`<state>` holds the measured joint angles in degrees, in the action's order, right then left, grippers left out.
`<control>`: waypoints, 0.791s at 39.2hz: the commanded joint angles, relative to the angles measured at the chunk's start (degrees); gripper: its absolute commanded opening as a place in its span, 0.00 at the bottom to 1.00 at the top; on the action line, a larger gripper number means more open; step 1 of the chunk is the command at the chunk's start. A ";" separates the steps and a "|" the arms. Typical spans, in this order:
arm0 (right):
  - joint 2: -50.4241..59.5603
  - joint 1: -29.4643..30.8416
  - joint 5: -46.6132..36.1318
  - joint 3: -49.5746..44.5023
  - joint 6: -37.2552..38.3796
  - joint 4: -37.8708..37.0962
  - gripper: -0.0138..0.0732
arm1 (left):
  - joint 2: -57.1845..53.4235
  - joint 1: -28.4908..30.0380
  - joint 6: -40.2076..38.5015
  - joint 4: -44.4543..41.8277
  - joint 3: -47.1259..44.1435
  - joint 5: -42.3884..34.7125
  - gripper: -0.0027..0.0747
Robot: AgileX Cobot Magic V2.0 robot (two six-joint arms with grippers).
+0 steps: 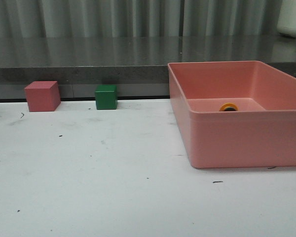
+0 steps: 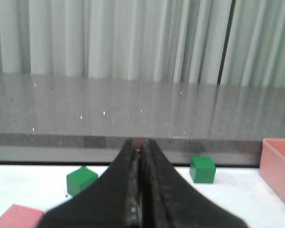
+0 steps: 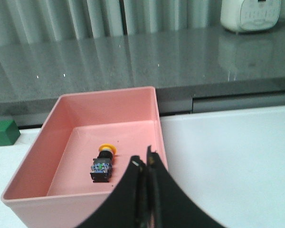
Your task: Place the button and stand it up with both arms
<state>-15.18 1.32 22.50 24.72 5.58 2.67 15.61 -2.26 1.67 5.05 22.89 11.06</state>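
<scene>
The button (image 3: 103,164) lies on its side on the floor of the pink bin (image 3: 80,197), yellow cap toward the far wall, black base with blue-green marks toward me. In the front view only its yellow cap (image 1: 228,107) shows over the bin's front wall (image 1: 246,140). My right gripper (image 3: 145,161) is shut and empty, above the bin's near right corner, to the right of the button. My left gripper (image 2: 139,145) is shut and empty, raised over the table's left side. Neither gripper shows in the front view.
A red cube (image 1: 42,96) and a green cube (image 1: 106,97) stand at the table's far edge, left of the bin. The left wrist view shows two green cubes (image 2: 81,180) (image 2: 202,169), a pink block's corner (image 2: 16,217) and the bin's edge (image 2: 278,168). A grey counter (image 1: 89,59) runs behind.
</scene>
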 commanded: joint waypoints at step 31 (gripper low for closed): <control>-13.51 0.39 -10.05 5.79 -0.37 0.06 0.90 | 10.69 0.15 0.03 -0.35 5.60 -3.35 0.91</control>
<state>-26.81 1.32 19.02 28.38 5.58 2.67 25.63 -2.26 1.67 4.52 26.31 12.90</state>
